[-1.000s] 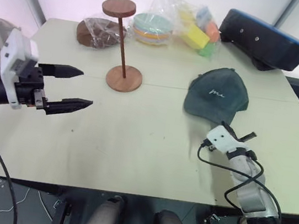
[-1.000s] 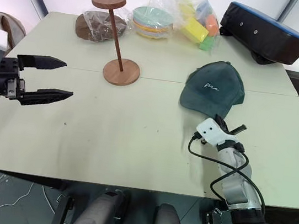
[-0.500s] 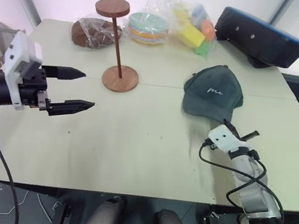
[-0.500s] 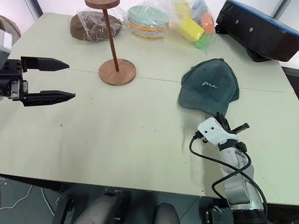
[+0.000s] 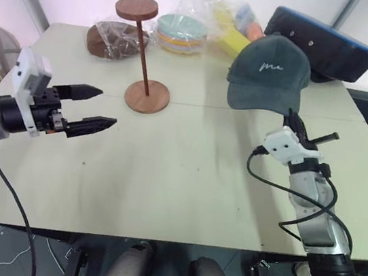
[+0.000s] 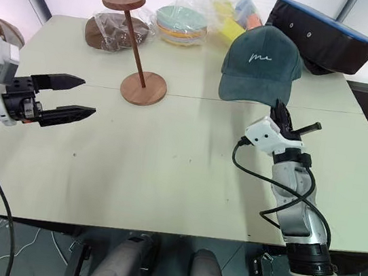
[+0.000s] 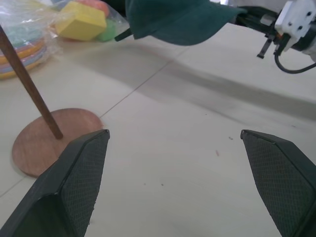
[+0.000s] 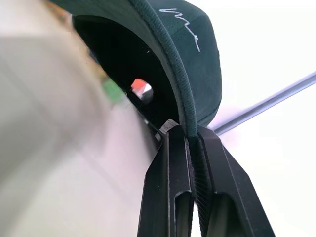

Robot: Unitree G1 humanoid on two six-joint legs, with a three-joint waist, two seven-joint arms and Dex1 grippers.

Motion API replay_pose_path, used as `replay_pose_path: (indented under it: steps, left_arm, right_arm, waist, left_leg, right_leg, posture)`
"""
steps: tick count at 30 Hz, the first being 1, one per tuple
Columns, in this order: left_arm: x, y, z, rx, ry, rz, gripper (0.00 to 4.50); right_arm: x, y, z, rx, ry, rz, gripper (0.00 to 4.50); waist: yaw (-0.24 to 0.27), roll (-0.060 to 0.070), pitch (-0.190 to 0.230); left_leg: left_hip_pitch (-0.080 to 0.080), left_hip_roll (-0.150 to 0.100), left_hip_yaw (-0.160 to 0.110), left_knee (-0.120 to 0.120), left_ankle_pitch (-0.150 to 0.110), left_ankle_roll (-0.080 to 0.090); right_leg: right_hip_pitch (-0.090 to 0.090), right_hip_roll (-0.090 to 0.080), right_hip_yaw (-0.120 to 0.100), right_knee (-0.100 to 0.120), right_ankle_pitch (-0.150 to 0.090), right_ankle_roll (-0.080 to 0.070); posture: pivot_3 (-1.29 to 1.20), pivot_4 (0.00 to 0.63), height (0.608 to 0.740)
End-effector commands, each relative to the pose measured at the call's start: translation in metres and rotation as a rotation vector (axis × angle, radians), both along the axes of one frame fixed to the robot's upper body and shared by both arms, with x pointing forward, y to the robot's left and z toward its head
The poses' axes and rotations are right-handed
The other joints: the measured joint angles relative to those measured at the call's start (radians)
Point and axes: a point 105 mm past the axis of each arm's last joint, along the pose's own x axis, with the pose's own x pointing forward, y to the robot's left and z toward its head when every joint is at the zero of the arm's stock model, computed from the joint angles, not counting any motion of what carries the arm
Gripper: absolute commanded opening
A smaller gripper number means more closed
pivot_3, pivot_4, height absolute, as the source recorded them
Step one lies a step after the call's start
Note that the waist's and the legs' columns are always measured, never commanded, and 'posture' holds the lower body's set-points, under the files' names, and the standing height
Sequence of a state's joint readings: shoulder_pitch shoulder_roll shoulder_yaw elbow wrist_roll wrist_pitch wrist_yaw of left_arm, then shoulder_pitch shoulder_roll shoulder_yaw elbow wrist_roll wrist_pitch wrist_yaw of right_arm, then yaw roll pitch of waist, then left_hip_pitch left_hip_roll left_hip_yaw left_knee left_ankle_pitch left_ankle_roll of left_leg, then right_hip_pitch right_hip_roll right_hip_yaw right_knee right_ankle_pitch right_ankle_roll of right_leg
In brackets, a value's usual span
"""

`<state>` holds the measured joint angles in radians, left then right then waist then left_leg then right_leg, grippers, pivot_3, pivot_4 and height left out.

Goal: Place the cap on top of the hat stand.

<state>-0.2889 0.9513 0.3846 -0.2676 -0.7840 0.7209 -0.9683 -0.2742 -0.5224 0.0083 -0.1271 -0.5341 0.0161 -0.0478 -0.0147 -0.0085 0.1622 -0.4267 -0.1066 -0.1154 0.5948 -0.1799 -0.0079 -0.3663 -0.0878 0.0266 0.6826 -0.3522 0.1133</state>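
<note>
Since a second ago, the cap (image 6: 261, 63) has left the table (image 6: 166, 170): then it lay flat near the right edge, and now we see it lifted clear of the surface, hanging in the air in front of the dark padded case (image 6: 325, 38) at the far right corner. The right gripper (image 8: 191, 143) has risen with it, its two black fingers pinched tight on the edge of the brim, as our right wrist view shows; the white script on the cap faces us.

The left gripper (image 5: 99, 107) hovers over the table's left side with its jaws spread wide and nothing between them, touching nothing.

The hat stand (image 5: 138, 53) stands upright towards the far left of the table, its round base flat on the surface and its top disc bare, well apart from the cap.

Behind it, a clear plastic bag (image 6: 219, 6) holds coloured foam blocks, a stack of pastel plates (image 6: 180, 26) sits beside that, and a brown round object in clear wrap (image 6: 113, 32) lies at the far left.
</note>
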Motion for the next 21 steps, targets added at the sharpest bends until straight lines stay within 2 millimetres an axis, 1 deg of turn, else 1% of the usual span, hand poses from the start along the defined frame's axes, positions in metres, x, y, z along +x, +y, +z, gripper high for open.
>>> replay_pose_path:
  steps: [1, 4, 10, 15, 17, 21]
  left_arm:
    - [0.005, 0.003, 0.006, -0.010, -0.043, 0.019, 4.50]
    - [0.009, 0.003, 0.003, -0.024, -0.039, 0.028, 4.50]
    - [0.016, 0.001, 0.000, -0.054, -0.043, 0.041, 4.50]
    - [0.017, -0.004, -0.006, -0.057, -0.037, 0.033, 4.50]
    - [0.019, -0.004, -0.005, -0.062, -0.038, 0.036, 4.50]
    - [0.017, -0.004, -0.006, -0.061, -0.040, 0.039, 4.50]
  right_arm:
    - [-0.007, 0.010, 0.050, 0.035, -0.163, 0.032, 0.02]
    - [-0.007, 0.024, 0.072, 0.059, -0.209, 0.071, 0.02]
    - [0.001, 0.051, 0.101, 0.108, -0.248, 0.138, 0.02]
    - [0.015, 0.081, 0.107, 0.178, -0.230, 0.188, 0.02]
    - [0.020, 0.092, 0.106, 0.176, -0.223, 0.194, 0.02]
    - [0.018, 0.116, 0.109, 0.189, -0.222, 0.265, 0.02]
  waist:
    - [-0.001, 0.000, 0.000]
    - [-0.002, 0.000, 0.000]
    - [-0.002, 0.000, 0.000]
    - [-0.006, 0.000, 0.000]
    - [-0.006, 0.000, 0.000]
    - [-0.005, 0.000, 0.000]
  left_leg:
    - [0.000, 0.000, 0.000, 0.000, 0.000, 0.000]
    - [0.000, 0.000, 0.000, 0.000, 0.000, 0.000]
    - [0.000, 0.000, 0.000, -0.001, 0.000, -0.001]
    - [0.000, 0.000, 0.000, -0.001, 0.001, -0.002]
    - [0.000, 0.000, 0.000, -0.002, 0.003, -0.005]
    - [0.000, 0.000, 0.000, -0.002, 0.003, -0.006]
  right_leg:
    - [0.000, 0.000, 0.000, 0.000, 0.000, 0.000]
    - [0.000, 0.000, 0.000, 0.000, 0.000, 0.000]
    - [-0.001, 0.000, 0.000, 0.000, 0.000, 0.000]
    - [-0.002, 0.000, 0.000, 0.001, 0.000, 0.000]
    - [-0.002, 0.000, 0.000, 0.001, 0.000, 0.000]
    - [-0.003, 0.000, 0.000, 0.001, 0.000, 0.000]
  posture:
    - [0.00, 0.150, 0.740]
    - [0.00, 0.150, 0.740]
    - [0.00, 0.150, 0.740]
    - [0.00, 0.150, 0.740]
    - [0.00, 0.150, 0.740]
    - [0.00, 0.150, 0.740]
